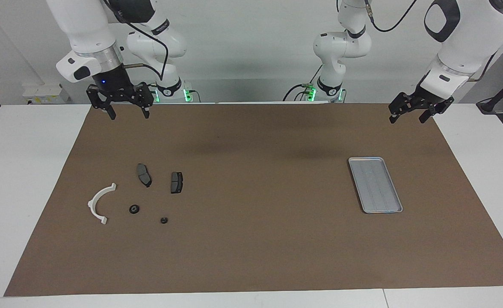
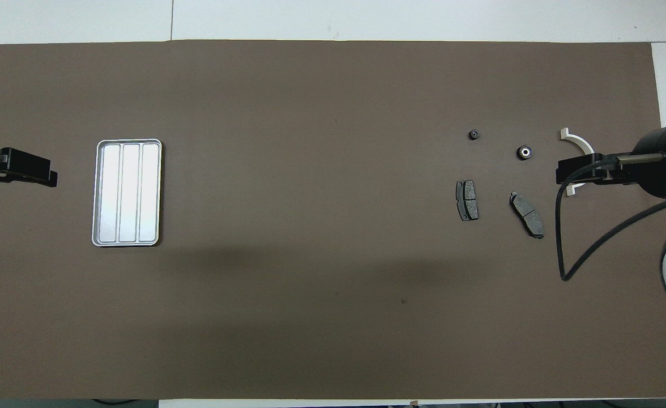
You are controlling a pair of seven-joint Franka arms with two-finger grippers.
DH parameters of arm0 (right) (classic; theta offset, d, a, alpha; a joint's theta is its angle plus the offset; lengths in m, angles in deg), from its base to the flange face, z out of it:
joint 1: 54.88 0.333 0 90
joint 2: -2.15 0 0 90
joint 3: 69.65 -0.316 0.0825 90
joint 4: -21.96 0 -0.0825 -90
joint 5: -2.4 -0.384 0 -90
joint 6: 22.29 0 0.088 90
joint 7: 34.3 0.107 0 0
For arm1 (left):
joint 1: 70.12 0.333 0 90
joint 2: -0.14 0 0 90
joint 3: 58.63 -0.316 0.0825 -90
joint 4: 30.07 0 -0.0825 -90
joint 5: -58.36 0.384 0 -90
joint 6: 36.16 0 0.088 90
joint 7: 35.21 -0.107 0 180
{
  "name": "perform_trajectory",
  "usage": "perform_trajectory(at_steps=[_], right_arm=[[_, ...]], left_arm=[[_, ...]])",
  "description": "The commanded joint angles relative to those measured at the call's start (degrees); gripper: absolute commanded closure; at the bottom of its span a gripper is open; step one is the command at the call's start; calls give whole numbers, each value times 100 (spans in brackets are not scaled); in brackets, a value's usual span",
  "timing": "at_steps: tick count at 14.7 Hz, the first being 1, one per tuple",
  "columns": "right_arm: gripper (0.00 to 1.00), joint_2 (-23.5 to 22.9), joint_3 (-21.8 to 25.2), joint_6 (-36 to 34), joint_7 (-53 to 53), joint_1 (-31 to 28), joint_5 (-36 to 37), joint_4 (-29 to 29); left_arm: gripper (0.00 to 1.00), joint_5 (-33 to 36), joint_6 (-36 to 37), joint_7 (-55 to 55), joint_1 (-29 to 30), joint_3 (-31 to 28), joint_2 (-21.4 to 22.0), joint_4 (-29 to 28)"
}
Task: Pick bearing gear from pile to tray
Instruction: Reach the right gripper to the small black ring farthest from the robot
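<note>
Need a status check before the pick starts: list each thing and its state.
tray: flat on mat, nothing in it
white half-ring: lying flat
two brake pads: lying flat, apart
two black round pieces: loose on mat
right gripper: open, raised
left gripper: open, raised
</note>
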Motion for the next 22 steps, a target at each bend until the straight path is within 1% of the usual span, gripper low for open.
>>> perform_trajectory(at_steps=[1,4,8,11,13,15,17,20,22], right_arm=[[0,16,-41,287,415,-56,-55,333],[0,-256,-41,594,616,-39,172,439],[0,-791,-41,1226,1538,-30,410,659],[0,-1292,-50,1657,1953,-21,463,650],[0,-1609,-41,1982,2242,145,463,650],[0,-1899,-41,2289,2541,181,525,642],[0,-2198,-41,2632,2717,286,639,633],[0,-2524,-41,3046,3007,313,753,598],[0,-2830,-41,3231,3060,339,797,440]], left_arm=[[0,-34,88,-34,-68,-61,73,-11],[0,-34,88,-34,-59,-61,64,-11],[0,-43,88,-34,-68,-53,64,-11],[0,-34,88,-34,-60,-61,73,-11],[0,-34,88,-34,-68,-61,73,-11],[0,-34,88,-34,-68,-53,73,-11],[0,-34,88,-34,-60,-53,73,-11],[0,-34,88,-34,-60,-61,64,-11],[0,-34,88,-34,-68,-53,73,-11]])
